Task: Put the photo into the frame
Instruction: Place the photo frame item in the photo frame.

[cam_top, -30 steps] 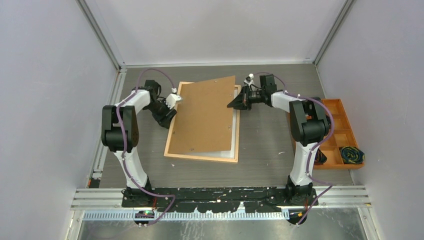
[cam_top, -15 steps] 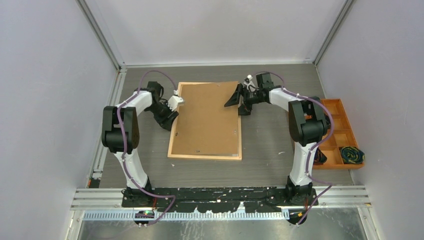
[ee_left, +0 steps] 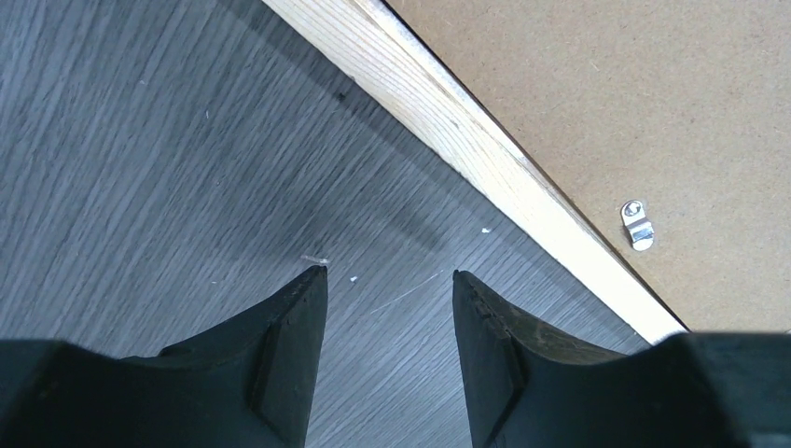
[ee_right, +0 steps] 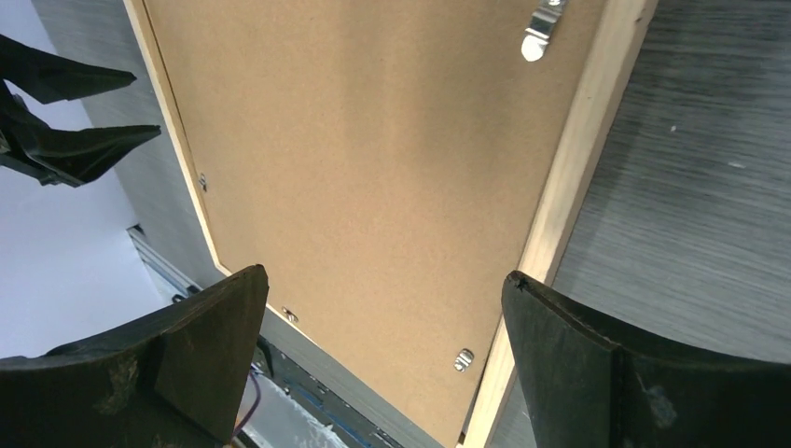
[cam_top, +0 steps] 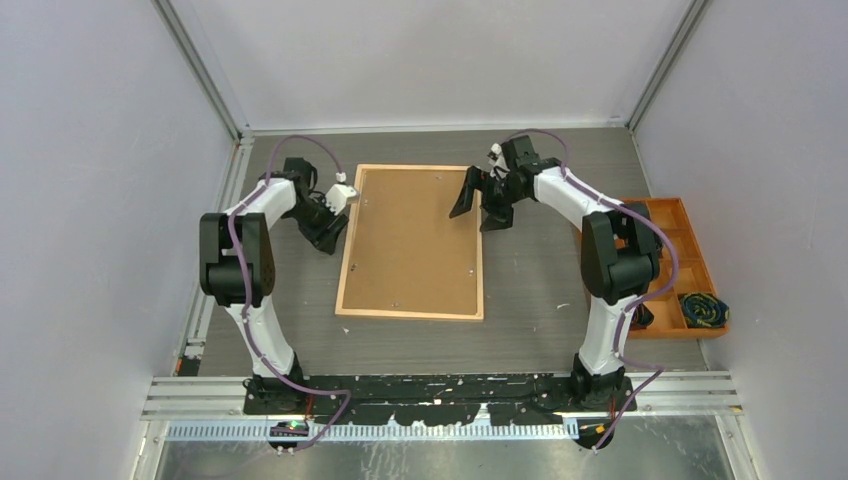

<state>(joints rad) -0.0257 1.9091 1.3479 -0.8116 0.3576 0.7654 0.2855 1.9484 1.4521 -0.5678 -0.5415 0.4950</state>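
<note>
Grey woodgrain table (cam_top: 540, 290), pale walls (cam_top: 100, 150), frame (cam_top: 410, 314) flat

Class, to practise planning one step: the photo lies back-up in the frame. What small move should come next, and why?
Probably lower the open right pincer to press the photo flat into the frame. Its brown back seems seated inside the border, and neither that pincer nor the left pincer holds anything.

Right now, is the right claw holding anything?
No, the right gripper is spread wide above the photo, which lies brown back up, and it grips nothing.
</note>
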